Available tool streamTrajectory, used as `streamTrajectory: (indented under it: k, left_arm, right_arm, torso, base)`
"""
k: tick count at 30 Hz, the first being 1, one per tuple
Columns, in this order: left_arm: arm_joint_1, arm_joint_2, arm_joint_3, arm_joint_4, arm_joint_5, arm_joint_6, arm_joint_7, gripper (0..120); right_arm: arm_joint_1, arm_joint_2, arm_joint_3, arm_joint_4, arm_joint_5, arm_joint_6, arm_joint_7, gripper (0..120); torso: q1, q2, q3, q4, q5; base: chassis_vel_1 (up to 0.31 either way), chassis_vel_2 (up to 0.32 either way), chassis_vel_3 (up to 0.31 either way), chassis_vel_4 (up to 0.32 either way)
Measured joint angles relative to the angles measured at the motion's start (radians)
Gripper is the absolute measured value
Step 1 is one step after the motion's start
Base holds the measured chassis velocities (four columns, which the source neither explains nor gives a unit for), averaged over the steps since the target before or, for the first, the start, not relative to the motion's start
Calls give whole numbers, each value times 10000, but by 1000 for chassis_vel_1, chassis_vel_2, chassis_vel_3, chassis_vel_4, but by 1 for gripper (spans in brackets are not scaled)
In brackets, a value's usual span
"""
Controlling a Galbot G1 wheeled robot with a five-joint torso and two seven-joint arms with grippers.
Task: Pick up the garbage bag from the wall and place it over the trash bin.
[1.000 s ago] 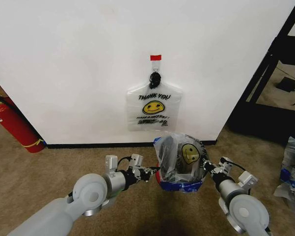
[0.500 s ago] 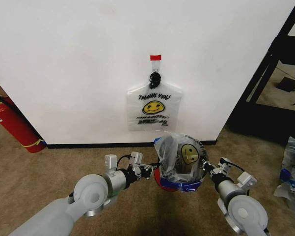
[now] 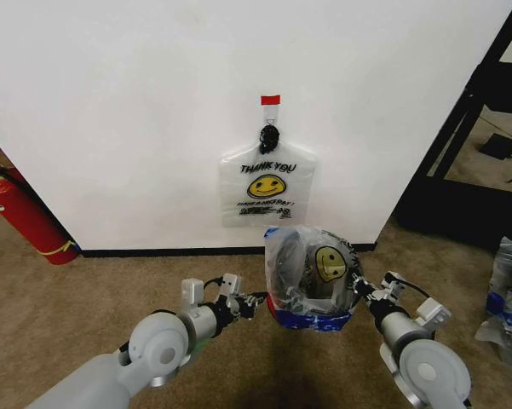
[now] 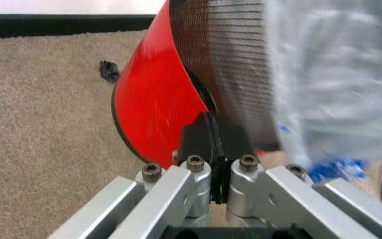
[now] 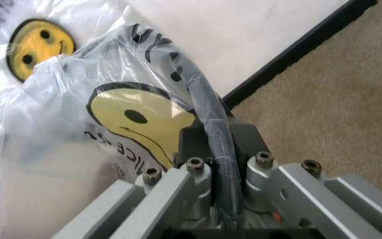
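1. A garbage bag (image 3: 311, 271) with a yellow smiley face is draped over the trash bin (image 3: 281, 300), which stands on the carpet (image 3: 85, 298) just in front of the wall (image 3: 153, 102). The bag's plastic covers the bin's top and hangs down its sides, with blue tape strips showing near the lower front.
2. A second bag (image 3: 267, 189) of the same kind, printed "THANK YOU", hangs flat on the wall from a black hook (image 3: 269, 135), under a small piece of red tape (image 3: 271, 100). It is above and slightly to the left of the bin.
3. The right gripper (image 3: 359, 290) is at the bin's right side. In the right wrist view its fingers (image 5: 198, 172) are pressed together on the dark rim of the bin, with the bag's plastic (image 5: 78, 114) lying over that rim and the smiley print just beside the fingers.
4. The left gripper (image 3: 254, 300) is at the bin's left side. In the left wrist view its fingers (image 4: 201, 134) are pressed together with no gap, their tips at the bin's top rim, by its red outer side; I cannot tell if they pinch anything. The dark mesh wall and the bag (image 4: 330, 79) rise just behind them.
5. Both arms reach forward from the lower corners of the head view, forearms angled inward toward the bin.
6. A red fire extinguisher (image 3: 21, 213) leans against the wall far to the left.
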Motion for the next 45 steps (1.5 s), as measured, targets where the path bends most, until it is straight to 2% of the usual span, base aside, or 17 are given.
streamTrajectory:
  k: [6, 10, 11, 12, 16, 18, 19, 22, 26, 32, 36, 45]
  left_arm:
    - [137, 113, -395, -13, -54, 38, -23, 0]
    - [460, 290, -1133, -56, -837, 33, -4, 4]
    - [458, 293, -1343, -45, -1386, -13, -6, 11]
    - [458, 293, -1343, -45, -1386, -13, -6, 11]
    - [391, 188, -1501, 25, -2324, -166, 49, 26]
    - [389, 144, -1501, 115, -2510, -336, 282, 34]
    - [389, 144, -1501, 115, -2510, -336, 282, 34]
    - [412, 129, -1506, 221, -2844, -563, 726, 48]
    - [337, 190, -1519, 304, -3039, -588, 1057, 56]
    - [6, 314, -1647, 718, -3398, -586, 1192, 81]
    - [14, 357, -1689, 850, -3440, -584, 1286, 86]
    - [-164, 12, -1489, 880, -3590, -686, 1362, 86]
  right_arm:
    - [-28, -11, -8, -157, -73, -4, -110, 0]
    - [-12, -16, -15, -317, -132, 16, -226, 0]
    - [0, 5, -40, -372, -159, 18, -247, 0]
    - [0, 5, -40, -372, -159, 18, -247, 0]
    - [35, 45, -99, -417, -199, 22, -249, 0]
    - [70, 42, -102, -419, -199, 21, -238, 0]
    - [70, 42, -102, -419, -199, 21, -238, 0]
    - [89, 29, -89, -423, -187, 21, -205, 0]
    - [110, 31, -73, -423, -174, 21, -192, 0]
    - [232, 3, -49, -536, -147, 20, -176, 0]
    - [277, -18, -48, -588, -124, 20, -176, 0]
    - [369, -26, -102, -659, -62, 5, -121, 0]
  torso:
    - [0, 0, 0, 0, 3]
    - [0, 0, 0, 3, 2]
    - [0, 0, 0, 2, 2]
    - [0, 0, 0, 2, 2]
    - [0, 0, 0, -1, 2]
    - [0, 0, 0, 1, 2]
    - [0, 0, 0, 1, 2]
    - [0, 0, 0, 0, 1]
    - [0, 0, 0, 1, 3]
    - [0, 0, 0, 0, 4]
    - [0, 0, 0, 1, 2]
    - [0, 0, 0, 1, 3]
  base:
    - [0, 0, 0, 0]
    - [0, 0, 0, 0]
    - [0, 0, 0, 0]
    - [0, 0, 0, 0]
    - [0, 0, 0, 0]
    - [0, 0, 0, 0]
    - [0, 0, 0, 0]
    - [0, 0, 0, 0]
    - [0, 0, 0, 0]
    - [0, 0, 0, 0]
    - [0, 0, 0, 0]
    - [0, 0, 0, 0]
